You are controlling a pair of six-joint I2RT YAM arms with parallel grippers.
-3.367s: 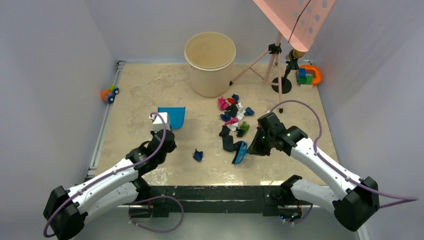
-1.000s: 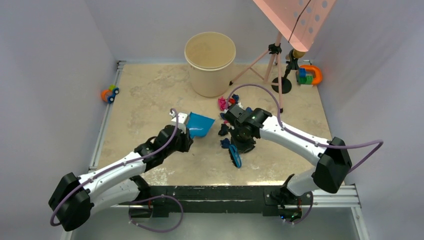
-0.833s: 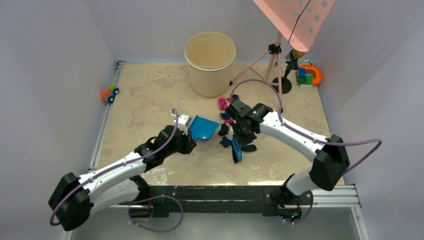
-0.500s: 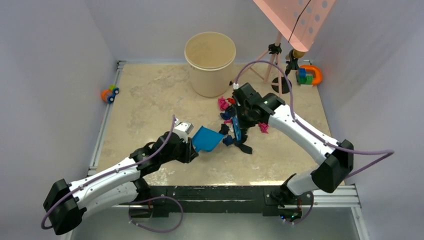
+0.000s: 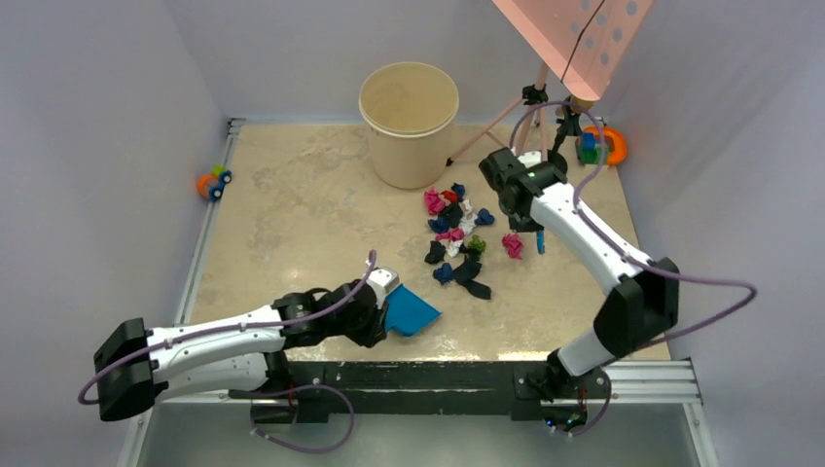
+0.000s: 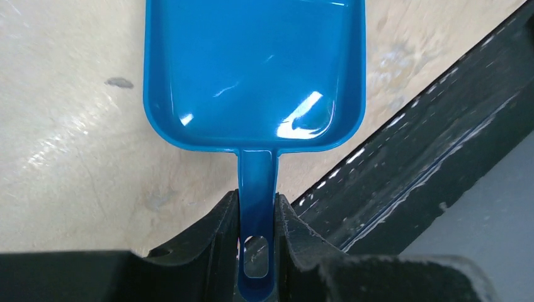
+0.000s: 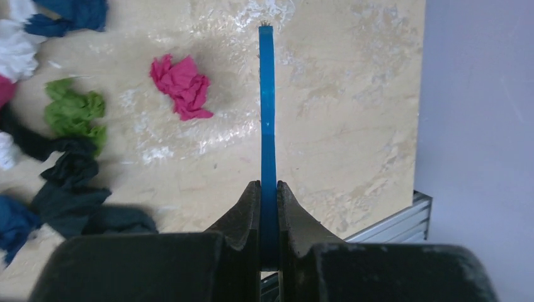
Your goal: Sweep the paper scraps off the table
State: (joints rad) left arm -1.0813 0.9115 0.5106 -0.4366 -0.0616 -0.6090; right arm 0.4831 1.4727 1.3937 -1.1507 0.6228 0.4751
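Observation:
The paper scraps [image 5: 455,233] lie in a loose cluster on the table [image 5: 292,214] right of centre, with one pink wad [image 5: 512,245] off to their right. My left gripper [image 5: 381,309] is shut on the handle of a blue dustpan [image 5: 410,313] near the table's front edge; the pan [image 6: 255,69] is empty, with the gripper [image 6: 257,214] to its left. My right gripper [image 5: 530,222] is shut on a blue brush [image 5: 539,239], right of the pile. In the right wrist view the brush [image 7: 267,94] is edge-on, right of the pink wad [image 7: 182,85] and a green wad [image 7: 75,113].
A beige bucket [image 5: 409,122] stands at the back. A pink tripod stand [image 5: 530,126] is at the back right, beside toy blocks with an orange ring [image 5: 601,146]. A toy car [image 5: 214,182] sits at the left rail. The black front bar [image 6: 428,145] runs beside the dustpan.
My left arm pulled the dustpan from beside the pile back to the front edge. My right arm carried the brush from the pile's near side to its far right. One blue wad shifted right.

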